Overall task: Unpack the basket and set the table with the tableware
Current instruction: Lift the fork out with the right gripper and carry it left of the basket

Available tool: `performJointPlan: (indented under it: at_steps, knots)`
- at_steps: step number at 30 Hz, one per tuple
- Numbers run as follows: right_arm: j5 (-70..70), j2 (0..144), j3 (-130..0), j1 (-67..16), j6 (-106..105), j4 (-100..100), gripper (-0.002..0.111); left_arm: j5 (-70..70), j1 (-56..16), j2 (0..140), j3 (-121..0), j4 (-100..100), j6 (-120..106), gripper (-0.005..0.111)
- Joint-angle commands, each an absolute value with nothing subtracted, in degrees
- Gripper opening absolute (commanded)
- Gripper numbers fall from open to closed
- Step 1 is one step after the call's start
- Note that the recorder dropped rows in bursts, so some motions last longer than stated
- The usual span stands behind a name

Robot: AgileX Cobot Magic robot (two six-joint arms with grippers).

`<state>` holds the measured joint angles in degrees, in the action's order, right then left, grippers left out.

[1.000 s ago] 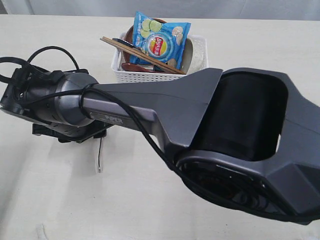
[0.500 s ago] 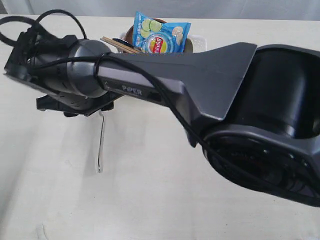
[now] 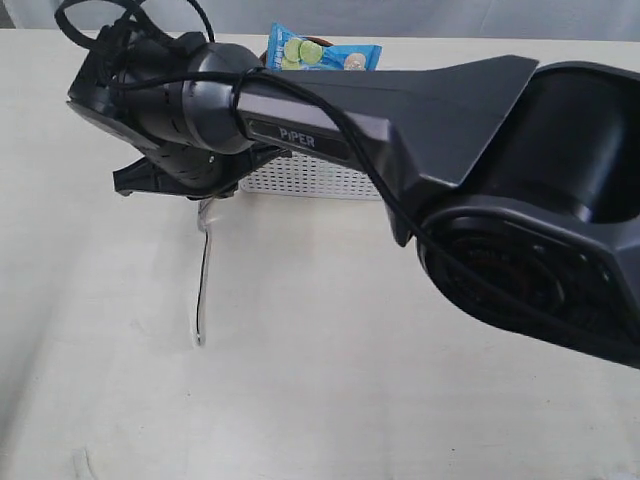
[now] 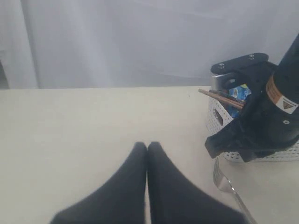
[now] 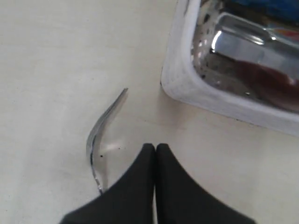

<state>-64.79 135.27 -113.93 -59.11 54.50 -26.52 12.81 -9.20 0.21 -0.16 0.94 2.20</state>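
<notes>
Two end effectors are in view, each with its fingers pressed flat together and nothing pinched between them. The right end effector (image 5: 155,149) hangs over the worktop (image 3: 330,400) just off one corner of the basket (image 5: 183,81), its tips right beside the tined end of the steel fork (image 5: 99,136). Whether the tips touch the fork cannot be told. In the exterior view its arm reaches across from the right side, and the wrist covers most of the basket's top. The left end effector (image 4: 147,147) hovers over bare worktop, well apart from the basket and the fork.

The fork lies flat on the worktop. Its tines sit next to the basket's left corner and its handle points away toward the near edge.

The white perforated basket stands close to the far edge of the worktop, about midway along it. The wooden chopsticks (image 4: 222,98) stick out over its rim, and a blue chip bag (image 3: 322,54) rises above it. The right wrist view shows a shiny steel cup (image 5: 240,44) lying inside, against the basket wall.
</notes>
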Motion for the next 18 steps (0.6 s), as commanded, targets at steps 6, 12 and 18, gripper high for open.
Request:
performJointPlan:
  at_steps: [6,12,18]
  knots:
    - [-61.2,138.5,-113.9,-57.4,54.0,-24.5,0.0,12.2,-9.3,0.0,0.0,1.1,2.2,0.0]
    - [-52.5,138.8,-113.9,-56.2,48.0,-16.2,0.0,12.2,-9.3,0.0,0.0,1.1,2.2,0.0]
    - [-47.5,136.8,-113.9,-56.7,47.9,-14.0,0.0,12.2,-9.3,0.0,0.0,1.1,2.2,0.0]
